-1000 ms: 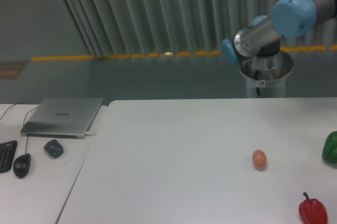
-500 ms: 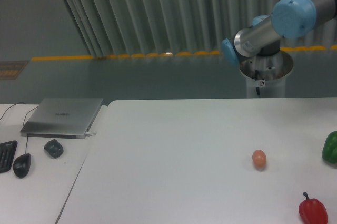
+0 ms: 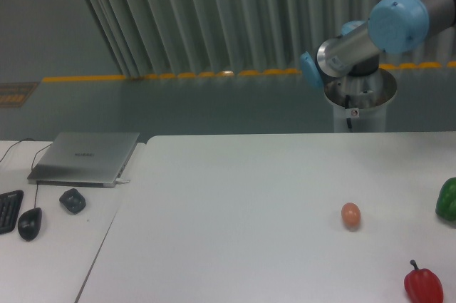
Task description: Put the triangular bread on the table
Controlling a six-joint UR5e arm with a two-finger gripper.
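Note:
The large white table [image 3: 235,203] fills the lower middle and right of the camera view. The triangular bread is out of view. Only the arm's upper joints [image 3: 377,32], silver with light blue caps, show at the upper right behind the table's far edge. The gripper is outside the frame, so I cannot see its state or whether it holds anything.
A small brown egg [image 3: 350,215] lies on the table at the right. A red pepper [image 3: 423,285] and a green pepper [image 3: 447,199] sit at the right edge. A narrower white desk [image 3: 50,246] at left carries a laptop [image 3: 85,158], a mouse [image 3: 29,224] and a keyboard [image 3: 8,210].

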